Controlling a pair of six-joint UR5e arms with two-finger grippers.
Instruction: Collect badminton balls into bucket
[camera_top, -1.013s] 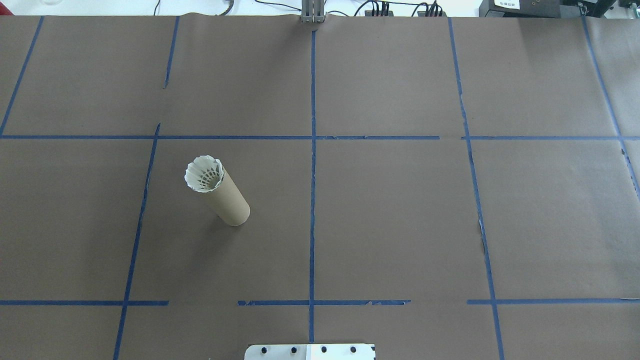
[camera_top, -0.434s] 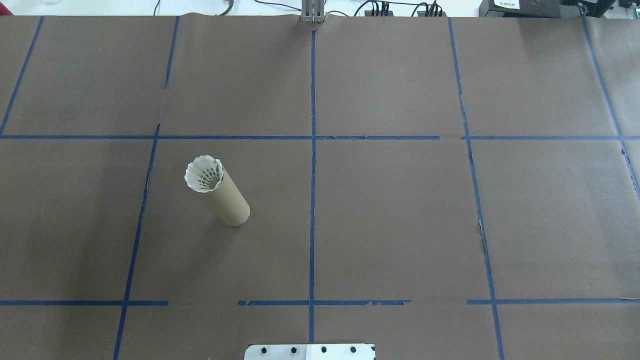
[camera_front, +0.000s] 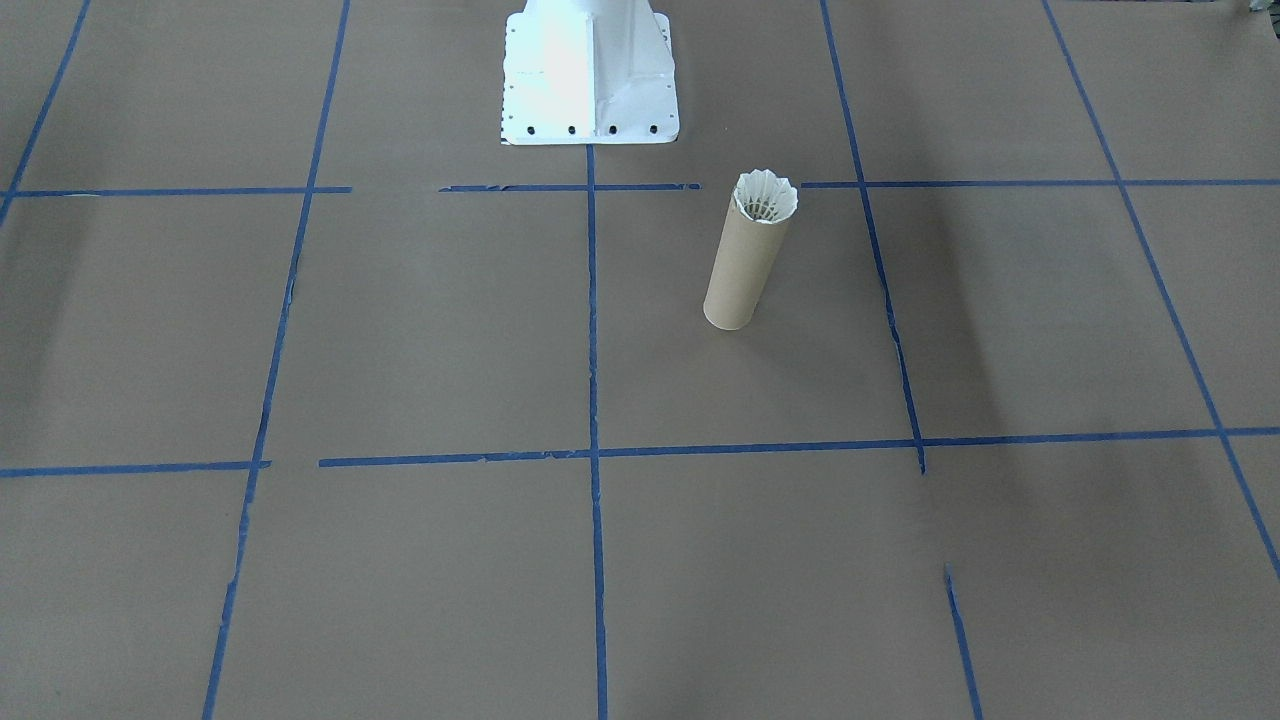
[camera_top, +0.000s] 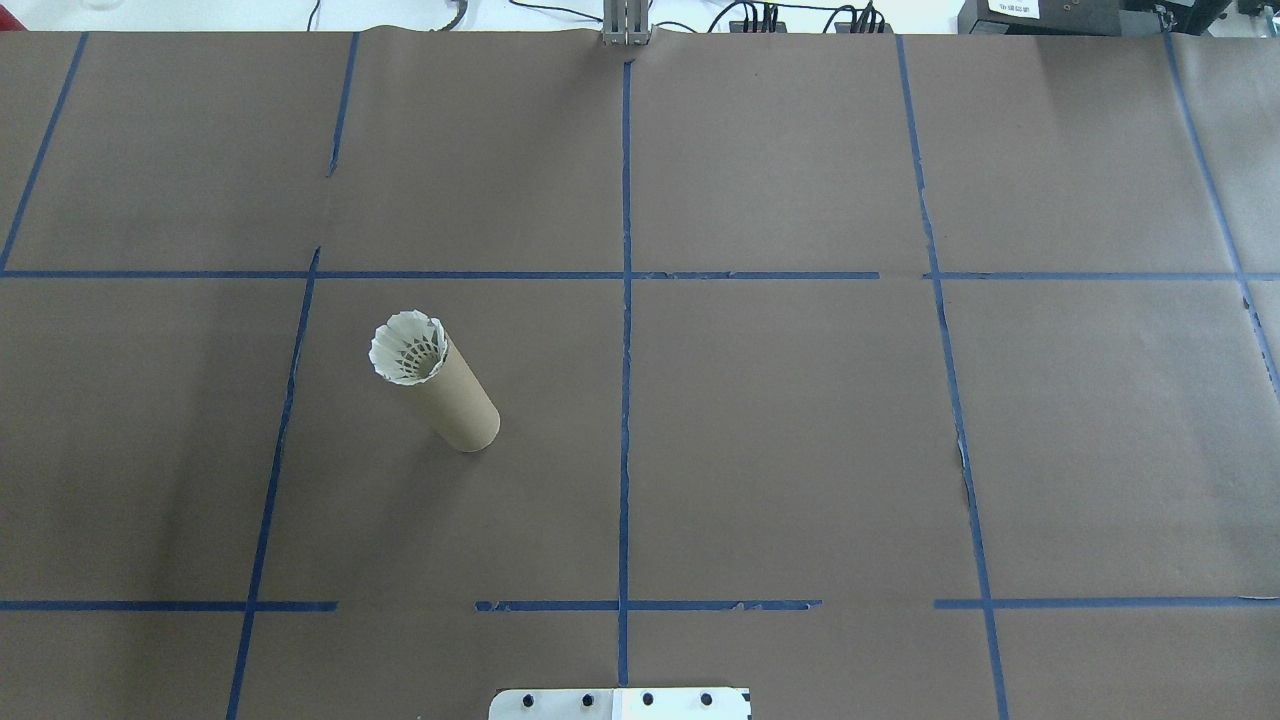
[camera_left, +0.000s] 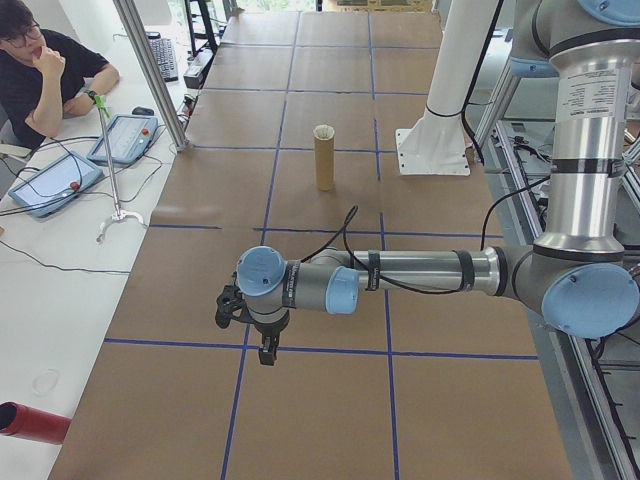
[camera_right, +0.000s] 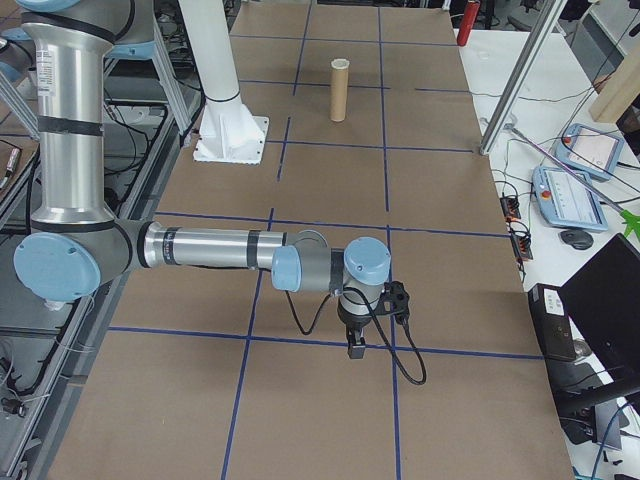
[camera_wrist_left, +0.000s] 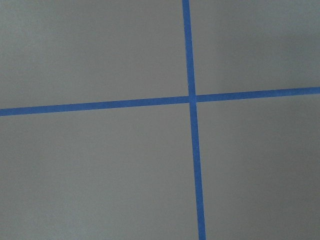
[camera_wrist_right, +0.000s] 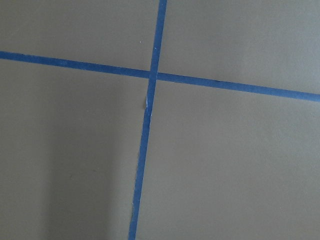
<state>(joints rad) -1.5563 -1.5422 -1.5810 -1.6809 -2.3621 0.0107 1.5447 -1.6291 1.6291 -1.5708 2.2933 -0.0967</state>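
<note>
And here we are: the tall narrow brown cardboard tube (camera_top: 447, 392) stands upright on the brown-papered bench (camera_top: 800, 420), in the robot's left half, with the small white feather shuttlecock (camera_top: 408, 347) seated in its mouth, feather skirt flaring just above the rim. No other shuttlecock shows in any view, so by my reading the collecting is as good as done.

Both arms are parked well away from the tube. The left end effector (camera_left: 268, 350) hangs over a crossing of blue tape lines (camera_wrist_left: 192, 97) at the robot's left end of the bench; the right end effector (camera_right: 355, 347) does the same at the opposite end. Each shows only in a side view, so I cannot tell whether either is wide or closed, though nothing hangs beneath them.

What counts now? Keep clear. That tube is tall and light-looking, and any sweep near it could topple it and spill the shuttlecock.
</note>
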